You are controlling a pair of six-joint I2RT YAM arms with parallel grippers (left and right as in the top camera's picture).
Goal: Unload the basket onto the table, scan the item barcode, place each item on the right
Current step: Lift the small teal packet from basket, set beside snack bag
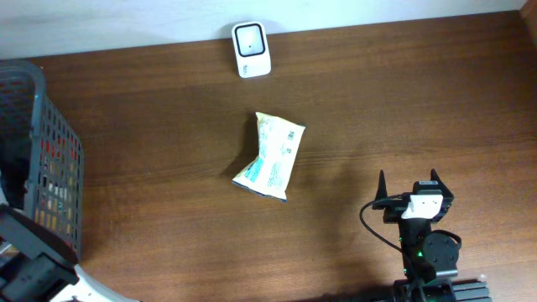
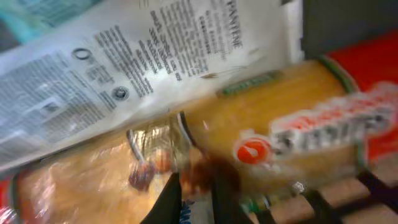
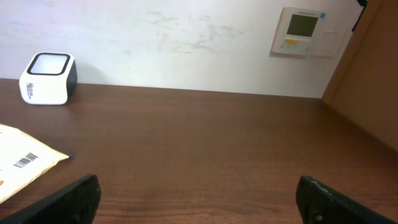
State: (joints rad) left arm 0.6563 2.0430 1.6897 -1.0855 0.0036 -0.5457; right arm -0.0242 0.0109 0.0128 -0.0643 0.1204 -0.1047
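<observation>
A dark wooden table [image 1: 168, 109] meets a white wall [image 3: 186, 37]. The packet [image 1: 270, 156] lies mid-table, near the scanner [image 1: 250, 49]. The right claw [image 1: 409, 186] is spread over bare wood. The left claw [image 2: 194, 186] is slightly open in front of a yellow bag [image 2: 280, 106].

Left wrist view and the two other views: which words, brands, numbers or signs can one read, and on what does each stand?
"PANTENE": on the white pack, left wrist view; its small print is blurred.
Red and white logo on the orange packet: blurred, unreadable.
Barcode on the pale packet, right wrist view: digits too small.
Markings on the white scanner and on the wall panel: too small to read.
</observation>
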